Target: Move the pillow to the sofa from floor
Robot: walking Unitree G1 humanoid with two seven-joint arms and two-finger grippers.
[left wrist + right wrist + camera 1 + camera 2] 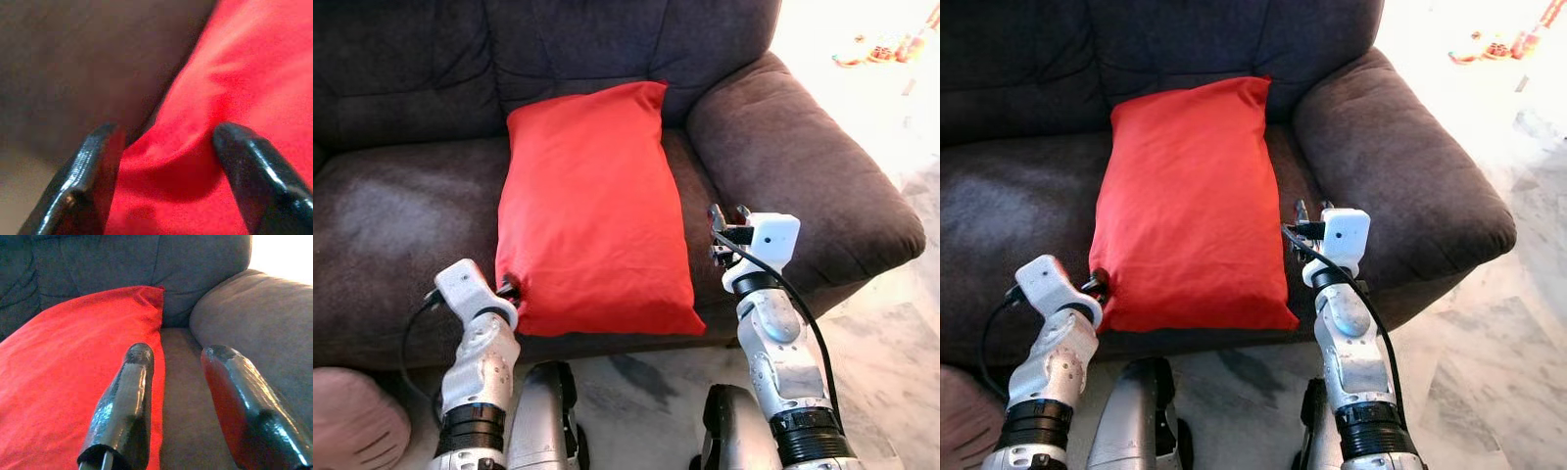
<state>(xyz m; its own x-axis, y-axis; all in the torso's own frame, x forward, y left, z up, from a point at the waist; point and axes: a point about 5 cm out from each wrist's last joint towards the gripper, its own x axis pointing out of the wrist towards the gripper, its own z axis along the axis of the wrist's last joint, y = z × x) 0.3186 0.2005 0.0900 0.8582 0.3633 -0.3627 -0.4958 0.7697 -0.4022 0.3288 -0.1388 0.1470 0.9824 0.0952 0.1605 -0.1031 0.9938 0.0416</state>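
Dark brown sofa [401, 206] cushions carry the red pillow [587, 211] — it lies on the seat, top edge leaning on the backrest, near the right armrest [803, 166]. The left gripper [164, 161] has its fingers parted around a fold at the pillow's lower left corner, at the seat's front edge. The right gripper [176, 382] hangs released beside the pillow's right edge. To finish well, the left should draw straight back — not snagging fabric.

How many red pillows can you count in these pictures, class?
1. The red rectangular fabric pillow lies on the dark brown sofa seat beside its armrest, the left gripper at its near corner. Others may be hidden.
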